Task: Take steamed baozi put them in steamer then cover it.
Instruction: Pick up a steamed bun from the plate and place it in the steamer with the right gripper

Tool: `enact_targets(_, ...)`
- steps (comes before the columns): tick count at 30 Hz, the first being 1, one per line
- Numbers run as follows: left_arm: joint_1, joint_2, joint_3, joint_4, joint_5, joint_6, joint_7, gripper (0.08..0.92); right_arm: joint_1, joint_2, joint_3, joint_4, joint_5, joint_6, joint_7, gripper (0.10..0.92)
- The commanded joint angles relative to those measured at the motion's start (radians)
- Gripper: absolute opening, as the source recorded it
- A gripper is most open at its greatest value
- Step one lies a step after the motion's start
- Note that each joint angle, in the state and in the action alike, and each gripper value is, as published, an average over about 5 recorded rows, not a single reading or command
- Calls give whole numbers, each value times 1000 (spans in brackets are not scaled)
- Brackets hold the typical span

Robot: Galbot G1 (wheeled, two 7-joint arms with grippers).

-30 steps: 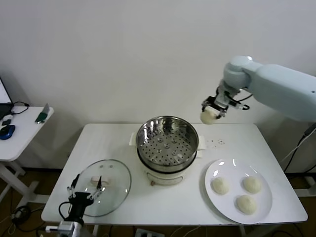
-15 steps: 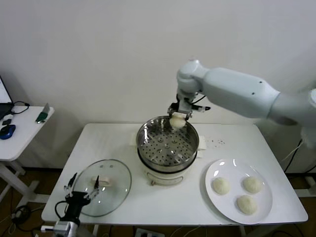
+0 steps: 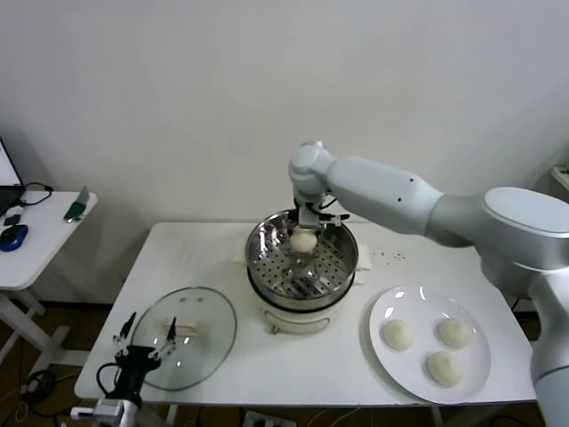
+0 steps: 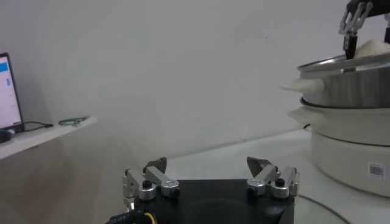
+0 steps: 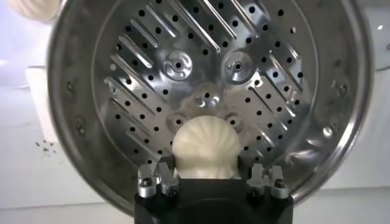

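Right gripper point(image 3: 305, 233) hanging over steamer point(image 3: 301, 263), fingers clamping one steamed baozi point(image 3: 304, 240) above perforated tray. Three more baozi point(image 3: 426, 346) lying on white plate point(image 3: 384, 307) right of steamer, well apart from it. Cover point(image 3: 188, 326) resting flat on table point(image 3: 196, 253), front left. Left gripper point(image 3: 145, 353) waiting at cover's near edge, fingers spread wide, holding nothing. Side table point(image 3: 36, 233) with laptop standing at far left. Right wrist view showing baozi point(image 5: 206, 149) pleats and tray holes; left wrist view showing steamer's outer wall point(image 4: 350, 85).
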Motion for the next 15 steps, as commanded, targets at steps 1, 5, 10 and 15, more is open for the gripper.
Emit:
enact_targets(1,-1,-1,2,2,-2,1,0,823,-67,54,39,-94,-110,32,12,670)
enact_targets(5,-2,-3,3,5,-2,0,0,823,-81,66,55,-119,-147,46,24,671)
enact_targets(10,-1,-4,2,10,-3,-2,-1,823,-84,65,58,-117,-157,49,25,708)
enact_targets(15,0,-4,1,18,-3,-5,-3,823,-85,62,62,-115,-140,40,11,807)
